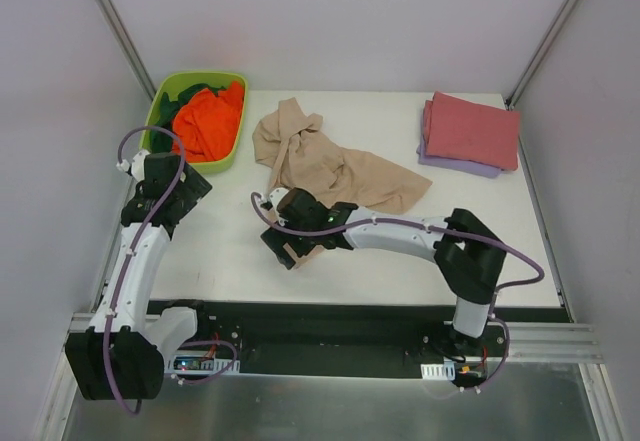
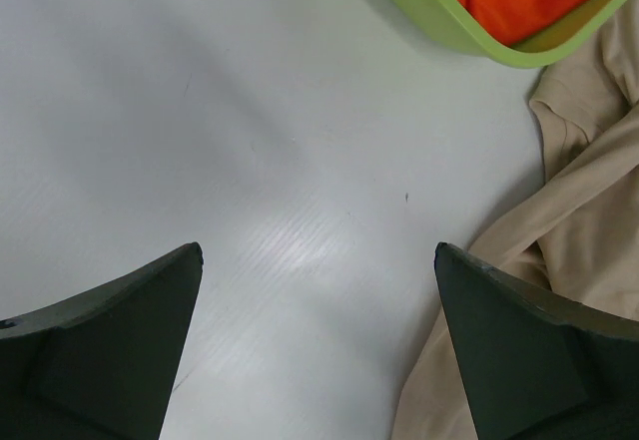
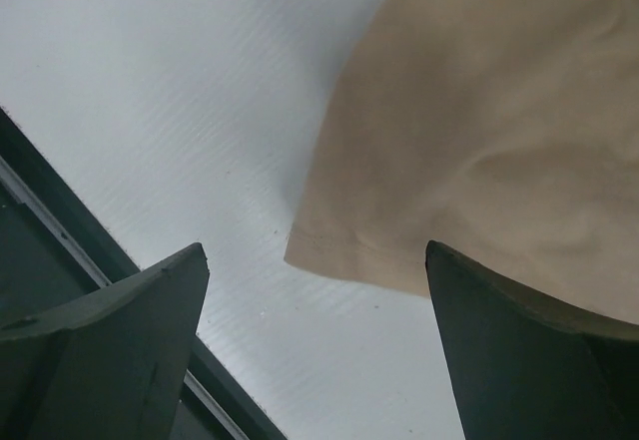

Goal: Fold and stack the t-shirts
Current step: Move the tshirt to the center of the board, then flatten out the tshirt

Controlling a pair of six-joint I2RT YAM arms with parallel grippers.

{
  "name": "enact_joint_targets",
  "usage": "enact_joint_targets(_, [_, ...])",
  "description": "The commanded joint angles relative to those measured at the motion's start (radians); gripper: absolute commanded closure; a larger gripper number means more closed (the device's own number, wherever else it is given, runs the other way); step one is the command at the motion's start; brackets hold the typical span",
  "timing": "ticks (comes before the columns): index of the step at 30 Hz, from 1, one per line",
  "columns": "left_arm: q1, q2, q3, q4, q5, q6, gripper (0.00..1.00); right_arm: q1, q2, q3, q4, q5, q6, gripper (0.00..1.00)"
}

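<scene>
My left tool (image 2: 318,250) hangs over bare worktop (image 1: 230,251) near the left edge, just on the near side of the lime-green tub (image 2: 439,6). Its jaws are spread wide and hold nothing; white surface and, beside one finger, an edge of the tan t-shirt show between them.

My right tool (image 3: 316,248) reaches across to a spot left of the middle, closer to the near edge. It too is spread wide and grips nothing. A hemmed corner of the tan t-shirt (image 1: 330,166) lies flat on the worktop below the gap, nearer one finger, and neither finger is closed on the cloth.

The tan t-shirt lies crumpled across the middle of the worktop, bunched towards the far edge and trailing off both to the right and towards my right tool.

The tub sits in the far left corner with the orange t-shirt (image 1: 205,121) heaped in it and the dark green t-shirt (image 1: 185,96) behind that.

In the far right corner the dusty red t-shirt (image 1: 475,129) lies folded on top of the folded lavender t-shirt (image 1: 460,165).
</scene>
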Motion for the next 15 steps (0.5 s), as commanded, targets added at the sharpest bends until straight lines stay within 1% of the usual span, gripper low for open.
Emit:
enact_joint_targets(1, [0.044, -0.029, -0.019, 0.002, 0.040, -0.042, 0.01, 0.031, 0.083, 0.085, -0.092, 0.027, -0.029, 0.11])
enact_joint_targets(4, [0.082, -0.017, -0.025, 0.002, 0.061, -0.040, 0.01, 0.066, 0.140, 0.138, -0.151, 0.037, -0.048, 0.17])
enact_joint_targets(5, [0.090, -0.015, -0.025, 0.002, 0.076, -0.039, 0.01, 0.076, 0.160, 0.152, -0.174, 0.054, -0.054, 0.17])
enact_joint_targets(8, [0.098, -0.009, -0.025, 0.003, 0.082, -0.040, 0.01, 0.079, 0.195, 0.161, -0.190, 0.074, -0.040, 0.21])
enact_joint_targets(11, [0.102, 0.000, -0.021, 0.002, 0.090, -0.039, 0.01, 0.080, 0.224, 0.183, -0.213, 0.089, -0.026, 0.28])
enact_joint_targets(15, [0.108, 0.002, -0.021, 0.002, 0.102, -0.034, 0.01, 0.077, 0.250, 0.189, -0.248, 0.169, 0.012, 0.38])
